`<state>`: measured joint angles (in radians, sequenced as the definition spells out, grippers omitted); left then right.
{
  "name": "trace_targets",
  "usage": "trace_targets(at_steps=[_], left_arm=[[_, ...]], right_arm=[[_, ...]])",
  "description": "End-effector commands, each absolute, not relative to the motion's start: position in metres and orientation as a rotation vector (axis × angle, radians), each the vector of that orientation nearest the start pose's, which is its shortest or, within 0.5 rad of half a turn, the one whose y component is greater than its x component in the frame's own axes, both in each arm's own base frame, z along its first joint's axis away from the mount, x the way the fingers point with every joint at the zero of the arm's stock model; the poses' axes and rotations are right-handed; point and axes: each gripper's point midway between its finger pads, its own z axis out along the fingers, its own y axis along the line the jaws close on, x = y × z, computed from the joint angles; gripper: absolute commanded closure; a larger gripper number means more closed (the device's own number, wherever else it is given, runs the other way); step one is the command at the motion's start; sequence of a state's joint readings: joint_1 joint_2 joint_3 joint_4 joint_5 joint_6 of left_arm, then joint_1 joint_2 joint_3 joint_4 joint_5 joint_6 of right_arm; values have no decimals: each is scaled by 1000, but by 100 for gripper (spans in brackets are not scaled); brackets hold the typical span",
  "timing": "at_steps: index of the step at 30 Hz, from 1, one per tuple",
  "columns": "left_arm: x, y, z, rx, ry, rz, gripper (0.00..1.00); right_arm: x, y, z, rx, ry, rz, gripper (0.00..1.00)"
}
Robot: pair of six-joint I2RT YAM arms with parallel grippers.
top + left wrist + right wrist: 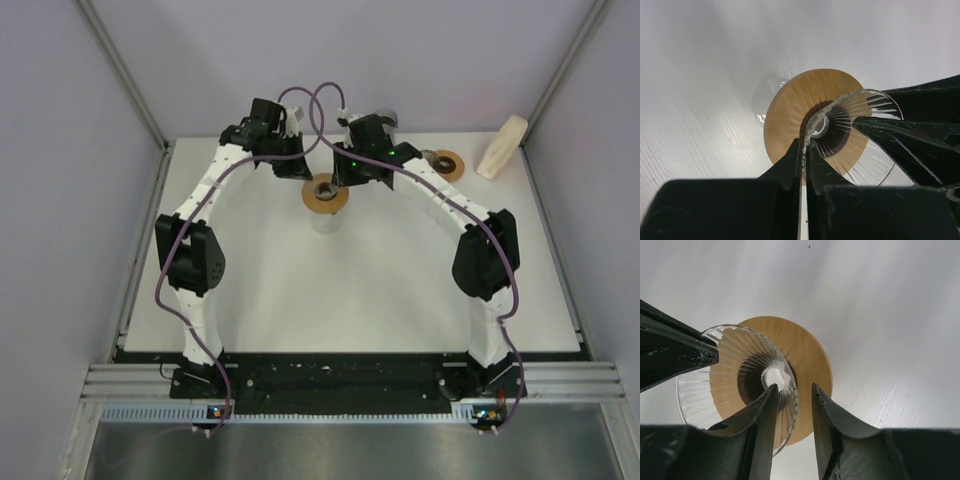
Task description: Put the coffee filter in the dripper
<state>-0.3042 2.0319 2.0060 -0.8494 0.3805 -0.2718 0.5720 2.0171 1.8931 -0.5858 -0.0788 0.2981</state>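
The dripper [325,195], a clear ribbed glass cone in a round wooden collar, stands at the back middle of the white table. My left gripper [300,172] comes at it from the left and is shut on the thin glass wall [807,145]; the wooden collar [787,107] shows below. My right gripper [352,180] is open on the dripper's right side [794,386], its jaws straddling the glass rim [790,405] and closing. The coffee filter [502,146], a cream folded piece, lies at the back right corner, away from both grippers.
A second wooden ring [448,165] lies on the table [350,290] right of the dripper, near the right arm's forearm. Grey walls close in the table on the left, back and right. Purple cables loop above both wrists.
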Motion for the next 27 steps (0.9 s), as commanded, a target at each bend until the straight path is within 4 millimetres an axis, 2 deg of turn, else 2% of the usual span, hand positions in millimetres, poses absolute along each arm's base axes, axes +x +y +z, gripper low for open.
trace_targets(at_steps=[1, 3, 7, 13, 21, 27], left_arm=[[430, -195, 154, 173, 2689, -523, 100], [430, -196, 153, 172, 2689, -529, 100], [428, -198, 151, 170, 2697, -542, 100], [422, -198, 146, 178, 2713, -554, 100], [416, -196, 123, 179, 2772, -552, 100], [408, -195, 103, 176, 2824, -547, 100]], right_arm=[[443, 308, 242, -347, 2212, 443, 71], [443, 308, 240, -353, 2222, 419, 77], [442, 306, 221, -352, 2283, 389, 100], [434, 308, 174, -361, 2412, 404, 100], [424, 304, 93, -374, 2613, 439, 100], [410, 297, 51, -394, 2701, 408, 100]])
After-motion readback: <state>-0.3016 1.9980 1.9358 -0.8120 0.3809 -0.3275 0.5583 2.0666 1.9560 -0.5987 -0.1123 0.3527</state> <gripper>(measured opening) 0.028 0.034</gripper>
